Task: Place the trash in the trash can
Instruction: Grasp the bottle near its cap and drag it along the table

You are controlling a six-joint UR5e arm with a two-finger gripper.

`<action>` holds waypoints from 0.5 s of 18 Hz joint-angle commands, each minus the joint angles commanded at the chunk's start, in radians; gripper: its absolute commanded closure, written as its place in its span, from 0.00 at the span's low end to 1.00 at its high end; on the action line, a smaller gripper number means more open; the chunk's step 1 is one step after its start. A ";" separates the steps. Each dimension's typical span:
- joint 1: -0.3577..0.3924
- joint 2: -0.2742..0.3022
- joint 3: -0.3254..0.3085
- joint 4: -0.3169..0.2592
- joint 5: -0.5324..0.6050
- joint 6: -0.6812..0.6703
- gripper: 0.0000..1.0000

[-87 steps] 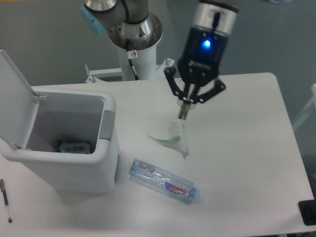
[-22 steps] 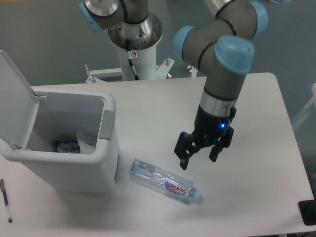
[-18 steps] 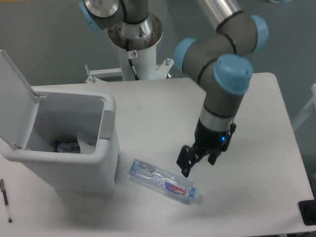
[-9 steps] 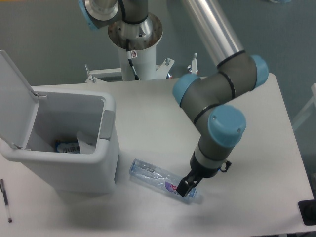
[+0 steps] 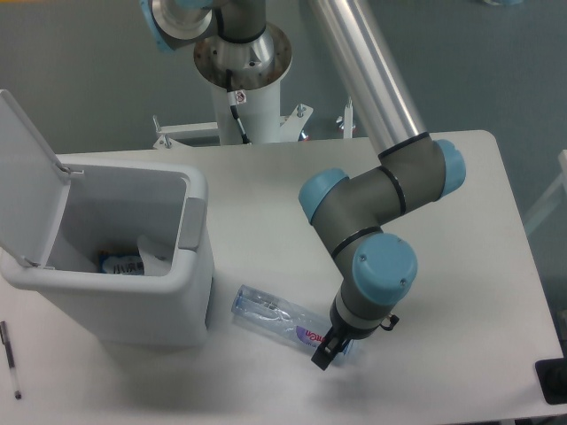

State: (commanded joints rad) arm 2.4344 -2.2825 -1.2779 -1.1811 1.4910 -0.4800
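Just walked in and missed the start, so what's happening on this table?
The arm has lowered its tool onto the label end of the clear water bottle, which lies on the table beside the open trash can. Whether the jaws have closed is hidden by the wrist. The crumpled white wrapper is already inside the can. A black pen lies at the left edge.

Large white-grey rectangular plastic bin (image 5: 133, 301) looked smooth, matt, with a duller grey latch tab (image 5: 190, 224) on the rim at 3 o'clock. Clear plastic water bottle (image 5: 279, 317) was glossy and see-through, ridged, with a printed pink-and-blue label (image 5: 312, 337) at its 4 o'clock end. Crumpled white paper wrapper (image 5: 152, 257) inside the bin looked creased, matt. Arm tube (image 5: 359, 66) was brushed shiny metal; joint caps (image 5: 384, 270) were smooth pale-blue plastic. White tabletop (image 5: 443, 230) was smooth, matt.
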 joint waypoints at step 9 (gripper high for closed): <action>-0.015 -0.023 -0.018 0.002 0.032 -0.043 0.00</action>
State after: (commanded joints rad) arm 2.4192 -2.3055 -1.2962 -1.1796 1.5231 -0.5231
